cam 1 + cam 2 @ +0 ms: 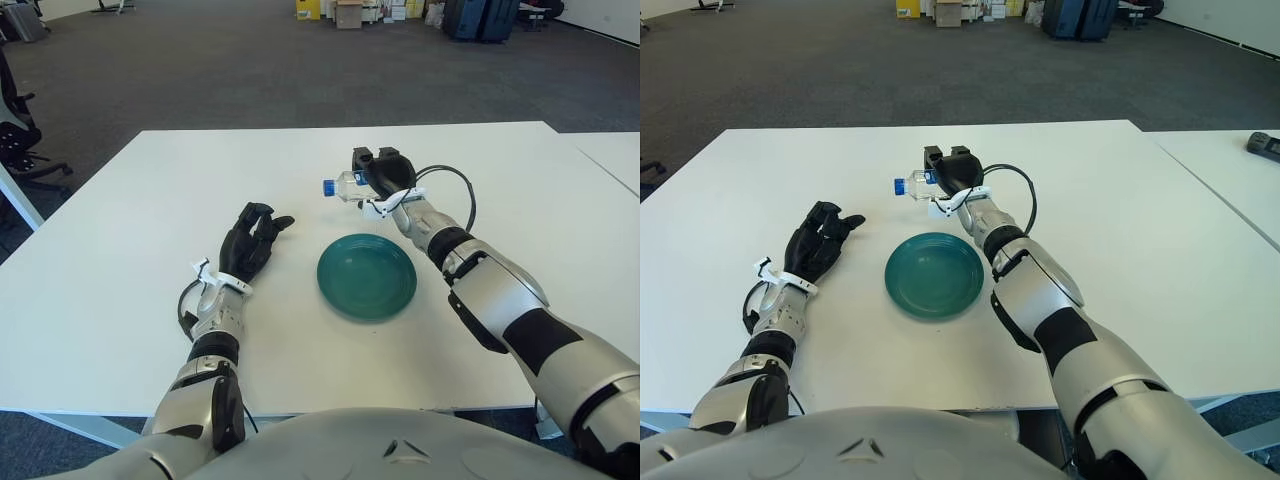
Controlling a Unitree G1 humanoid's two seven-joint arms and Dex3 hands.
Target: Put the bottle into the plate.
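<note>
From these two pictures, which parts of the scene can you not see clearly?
- Bottle: in both views the right hand covers most of its body; only the blue cap end shows.
- Whether the bottle is touching the table or is above it: cannot tell.
- Bottle label: too small.
- Left hand, left of the plate: its palm side faces away.

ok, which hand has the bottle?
The right hand, curled around the bottle beyond the plate. The left hand holds nothing, fingers relaxed.
</note>
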